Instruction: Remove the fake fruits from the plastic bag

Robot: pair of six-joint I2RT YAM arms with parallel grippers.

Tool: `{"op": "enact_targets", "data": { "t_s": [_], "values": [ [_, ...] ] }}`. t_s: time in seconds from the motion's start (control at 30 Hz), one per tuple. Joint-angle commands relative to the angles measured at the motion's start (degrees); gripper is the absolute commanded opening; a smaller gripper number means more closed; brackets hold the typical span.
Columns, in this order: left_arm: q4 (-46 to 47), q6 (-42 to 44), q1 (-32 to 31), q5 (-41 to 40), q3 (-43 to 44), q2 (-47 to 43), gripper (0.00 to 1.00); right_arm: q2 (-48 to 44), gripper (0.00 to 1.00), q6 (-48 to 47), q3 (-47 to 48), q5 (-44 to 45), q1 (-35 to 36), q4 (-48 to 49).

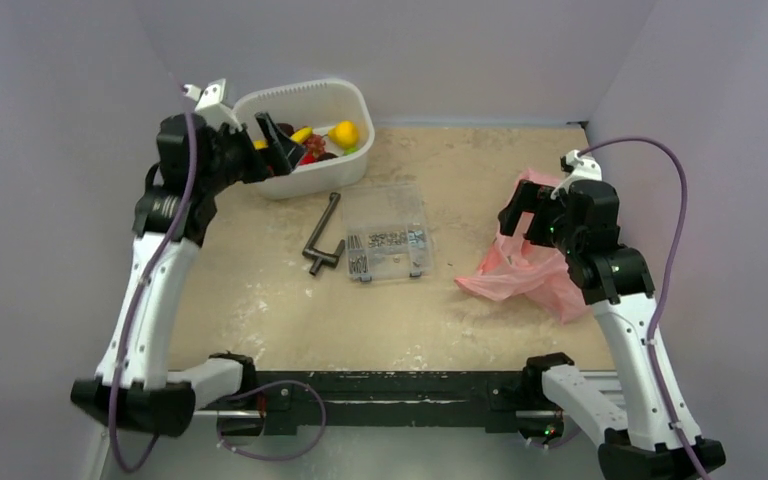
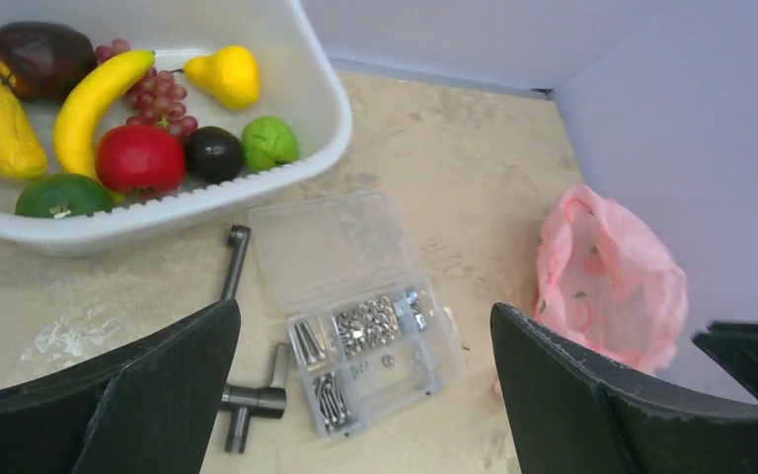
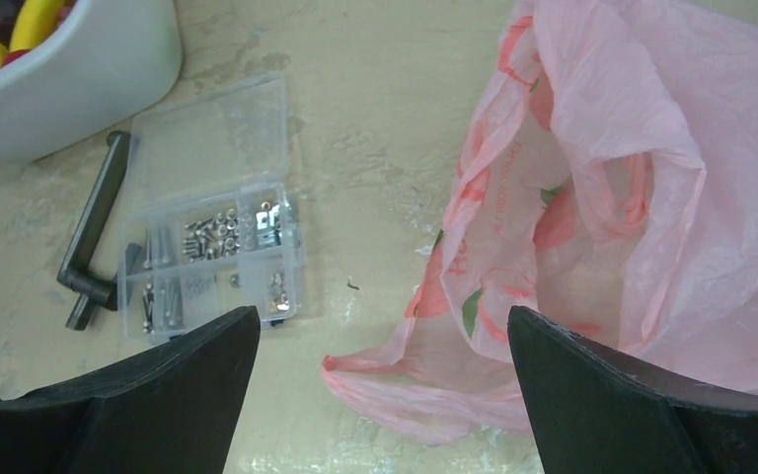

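Observation:
The pink plastic bag (image 1: 520, 268) lies slack and crumpled on the right of the table. It also shows in the left wrist view (image 2: 607, 276) and the right wrist view (image 3: 632, 188). I see only printed marks on it and no fruit inside. The fake fruits (image 1: 322, 140) lie in the white tub (image 1: 305, 92): a yellow banana (image 2: 94, 99), a red fruit (image 2: 140, 158), a green lime (image 2: 269, 141) and others. My left gripper (image 1: 278, 143) (image 2: 365, 316) is open and empty at the tub's near left rim. My right gripper (image 1: 525, 222) (image 3: 383, 321) is open and empty above the bag's left edge.
A clear screw box (image 1: 387, 238) (image 2: 355, 296) (image 3: 212, 227) sits mid-table. A dark T-shaped metal handle (image 1: 322, 240) (image 2: 237, 395) (image 3: 94, 237) lies to its left. Purple walls close in the left, back and right sides.

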Motion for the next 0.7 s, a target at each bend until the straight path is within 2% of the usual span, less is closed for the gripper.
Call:
{"op": "enact_targets", "data": {
  "t_s": [0.0,0.13,0.27,0.43,0.6,0.67],
  "values": [
    [-3.3,2.5,-0.5,1.5,-7.3,-16.7,0.98,-3.5,0.99,-2.2,3.2,-2.0,2.3,1.9],
    [-4.7,4.1,-0.5,1.0,-10.6,-31.6,0.98,-5.3,0.99,-2.4,4.1,-2.5,3.2,2.7],
    [-6.2,5.6,-0.5,0.9,-9.7,-40.3,1.00,-7.7,0.99,-3.6,4.0,0.1,4.6,4.4],
    [-9.5,3.2,-0.5,1.6,-8.1,-44.2,1.00,-12.1,0.99,-4.6,4.5,3.6,4.6,5.9],
    [-9.9,0.9,-0.5,2.9,-7.8,-44.6,1.00,-16.7,0.99,-3.9,3.6,8.4,4.6,9.3],
    [-10.8,1.0,-0.5,3.0,-6.8,-43.7,0.99,-15.3,0.99,-2.6,5.9,10.8,4.6,5.8]
  ]
}}
